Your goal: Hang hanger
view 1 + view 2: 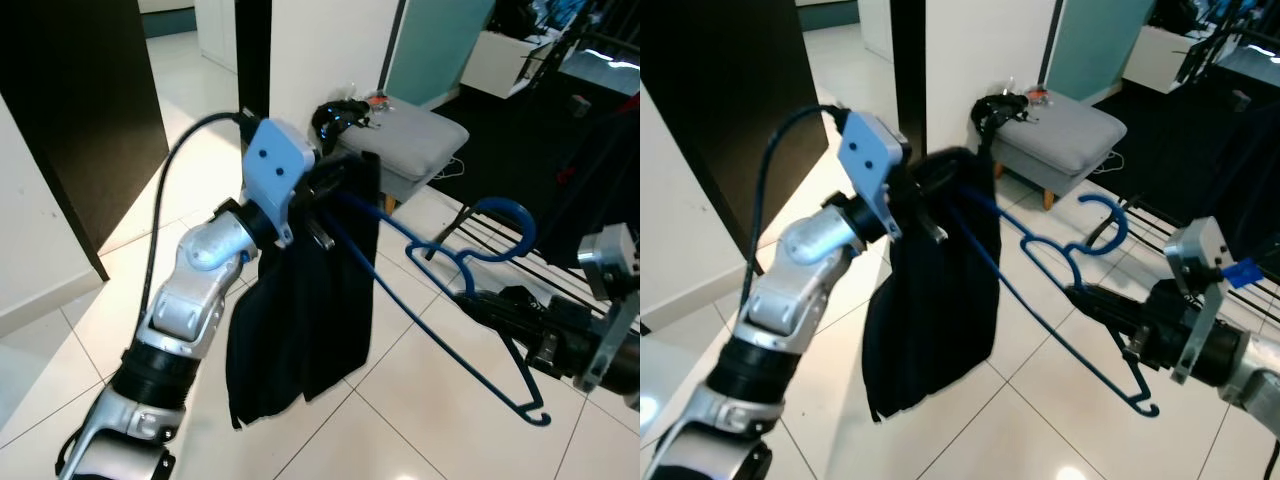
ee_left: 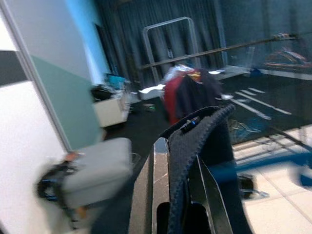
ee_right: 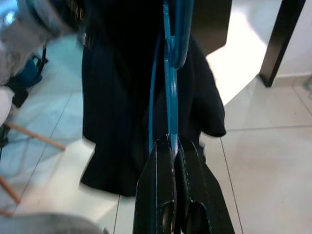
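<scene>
While the left claw [image 1: 322, 205] pinches the dark garment [image 1: 300, 320], the right claw [image 1: 475, 302] is clamped on the blue hanger [image 1: 440, 300].

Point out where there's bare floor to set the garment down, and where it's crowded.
Bare tile lies between the dark door panel and the left gripper, which is shut on the dark garment. More bare tile lies under the blue hanger held in the right gripper. It is crowded by the grey stool and the black rack.
</scene>
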Controlling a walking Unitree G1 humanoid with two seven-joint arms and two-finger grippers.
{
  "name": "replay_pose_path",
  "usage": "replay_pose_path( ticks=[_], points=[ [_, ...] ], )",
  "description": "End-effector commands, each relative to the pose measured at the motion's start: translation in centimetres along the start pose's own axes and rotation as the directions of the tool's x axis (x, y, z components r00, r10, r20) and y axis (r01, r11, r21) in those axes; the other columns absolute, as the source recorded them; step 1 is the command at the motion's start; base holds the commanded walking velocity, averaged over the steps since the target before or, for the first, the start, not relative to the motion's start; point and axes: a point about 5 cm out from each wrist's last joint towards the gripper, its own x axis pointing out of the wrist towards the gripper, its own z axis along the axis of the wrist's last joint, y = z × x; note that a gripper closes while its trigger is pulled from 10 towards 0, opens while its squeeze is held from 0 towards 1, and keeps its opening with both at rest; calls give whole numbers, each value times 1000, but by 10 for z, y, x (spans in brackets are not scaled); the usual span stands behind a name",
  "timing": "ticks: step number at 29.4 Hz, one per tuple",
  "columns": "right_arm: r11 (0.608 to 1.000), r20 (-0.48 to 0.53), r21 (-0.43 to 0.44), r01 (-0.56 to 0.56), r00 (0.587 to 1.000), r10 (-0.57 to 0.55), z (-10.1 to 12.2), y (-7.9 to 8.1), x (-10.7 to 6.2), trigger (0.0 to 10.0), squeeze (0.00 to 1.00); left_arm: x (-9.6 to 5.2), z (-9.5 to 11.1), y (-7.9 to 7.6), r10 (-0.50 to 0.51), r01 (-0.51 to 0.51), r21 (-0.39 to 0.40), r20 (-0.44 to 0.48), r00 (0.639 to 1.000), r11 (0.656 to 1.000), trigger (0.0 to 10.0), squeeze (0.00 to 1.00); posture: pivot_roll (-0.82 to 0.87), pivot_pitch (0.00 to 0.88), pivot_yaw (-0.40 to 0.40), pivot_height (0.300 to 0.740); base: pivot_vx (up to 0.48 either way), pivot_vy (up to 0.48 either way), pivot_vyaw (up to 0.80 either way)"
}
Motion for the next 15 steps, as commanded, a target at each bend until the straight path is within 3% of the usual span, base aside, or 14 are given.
replay_pose_path(
  ticks=[1,3,10,12,15],
  points=[
    [999,24,-15,36,999,-36,2,-4,2,10000,0,2,1,-13,-64,64,-22,12,998,998,10000,0,47,125,-60,740,0,0,0],
    [995,61,-13,100,993,-99,7,-13,8,10000,0,-2,-3,-24,-119,118,-57,-2,993,991,10000,0,47,126,-62,740,0,0,0],
    [988,92,-2,153,984,-152,10,-20,13,10000,0,-6,-4,-33,-173,172,-89,-3,985,981,10000,0,50,125,-64,740,0,0,0],
    [982,124,20,189,974,-191,13,-26,19,10000,0,-9,0,-45,-233,235,-158,37,972,959,10000,0,55,122,-65,740,0,0,0],
    [980,132,26,199,971,-200,14,-28,21,10000,0,-10,2,-48,-246,252,-179,51,968,951,10000,0,55,122,-65,740,0,0,0]
  ],
)
